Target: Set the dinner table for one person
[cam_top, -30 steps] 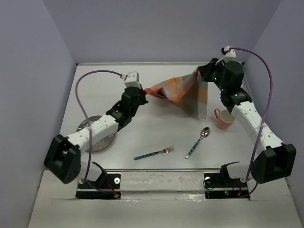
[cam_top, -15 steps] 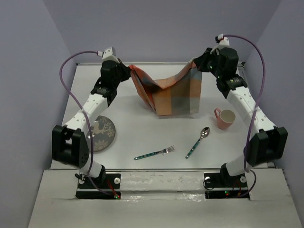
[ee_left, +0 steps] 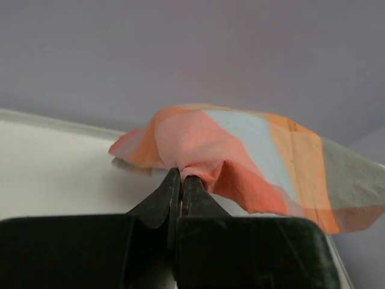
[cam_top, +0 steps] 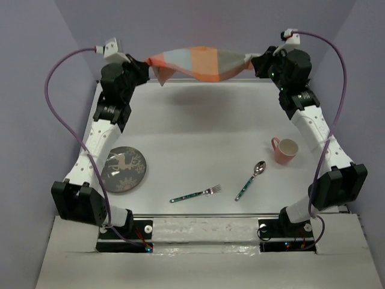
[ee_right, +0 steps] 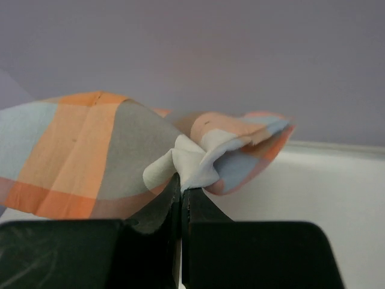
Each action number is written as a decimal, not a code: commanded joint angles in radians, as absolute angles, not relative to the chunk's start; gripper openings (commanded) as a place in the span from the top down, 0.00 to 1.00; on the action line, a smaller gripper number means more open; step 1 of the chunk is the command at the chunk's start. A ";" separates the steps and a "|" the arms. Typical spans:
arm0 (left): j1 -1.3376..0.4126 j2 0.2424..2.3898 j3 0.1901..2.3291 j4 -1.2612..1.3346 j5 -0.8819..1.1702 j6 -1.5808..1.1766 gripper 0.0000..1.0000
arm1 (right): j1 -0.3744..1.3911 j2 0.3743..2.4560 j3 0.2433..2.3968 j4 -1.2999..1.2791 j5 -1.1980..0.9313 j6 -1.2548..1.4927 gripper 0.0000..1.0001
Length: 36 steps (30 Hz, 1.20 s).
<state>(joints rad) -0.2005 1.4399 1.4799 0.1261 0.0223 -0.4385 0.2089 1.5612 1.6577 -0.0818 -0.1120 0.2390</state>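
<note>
we see the dinner table (cam_top: 198,120) as the broad white top spread flat under both arms. above the table's far edge, clear of its surface, the orange-and-grey plaid placemat (cam_top: 201,63) hangs stretched between the two grippers, sagging a little in the middle. the left gripper (ee_left: 180,176) is over the table's far left corner. its fingers are pressed together on a bunched corner of the placemat, and we see only a hairline between the black tips, with cloth gathered there. the right gripper (ee_right: 180,180) pinches the opposite end the same way over the table's far right corner, its fingers closed on a crumpled pale fold. on the table's left side, toward the near edge, lies a dark round plate (cam_top: 123,168) with a pale deer figure. on the table's right side stands a pink cup (cam_top: 285,150), upright. a spoon (cam_top: 251,179) and a fork (cam_top: 195,195), both green-handled, lie apart near the middle of the table's near edge, the spoon further right.
</note>
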 commanded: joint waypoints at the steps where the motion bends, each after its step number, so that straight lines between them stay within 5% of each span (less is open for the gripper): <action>1: -0.155 1.344 1.029 0.273 0.024 -0.535 1.00 | 0.202 1.525 1.354 0.069 -0.152 0.288 1.00; 3: -0.140 1.304 0.892 0.355 0.040 -0.607 0.88 | 0.202 1.523 1.189 0.107 -0.184 0.308 1.00; 9: -0.124 1.250 0.600 0.425 0.011 -0.670 0.81 | 0.202 1.589 0.941 0.150 -0.256 0.411 1.00; 11: -0.124 1.232 0.546 0.434 0.011 -0.681 0.61 | 0.202 1.571 0.902 0.147 -0.242 0.417 0.98; 12: -0.124 1.223 0.532 0.433 -0.021 -0.684 0.41 | 0.202 1.557 0.884 0.149 -0.233 0.423 0.94; 16: -0.124 1.095 0.485 0.433 -0.046 -0.690 0.17 | 0.202 1.465 0.828 0.104 -0.232 0.437 0.66; 25: -0.124 1.015 0.459 0.390 -0.006 -0.666 0.12 | 0.202 1.234 0.675 -0.043 -0.175 0.430 0.58; 28: -0.126 1.031 0.454 0.403 -0.008 -0.669 0.13 | 0.202 1.206 0.695 -0.081 -0.106 0.414 0.47; 30: -0.138 1.045 0.469 0.408 -0.005 -0.673 0.14 | 0.202 1.242 0.718 -0.083 -0.089 0.413 0.38; 36: -0.238 1.090 0.525 0.408 -0.118 -0.646 0.18 | 0.202 1.468 0.816 -0.078 -0.046 0.433 0.41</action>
<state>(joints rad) -0.1810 1.0698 0.4664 0.3672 -0.0402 -0.6754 0.2089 1.3579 0.7460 -0.0780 -0.1032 0.4232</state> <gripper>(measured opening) 0.836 0.615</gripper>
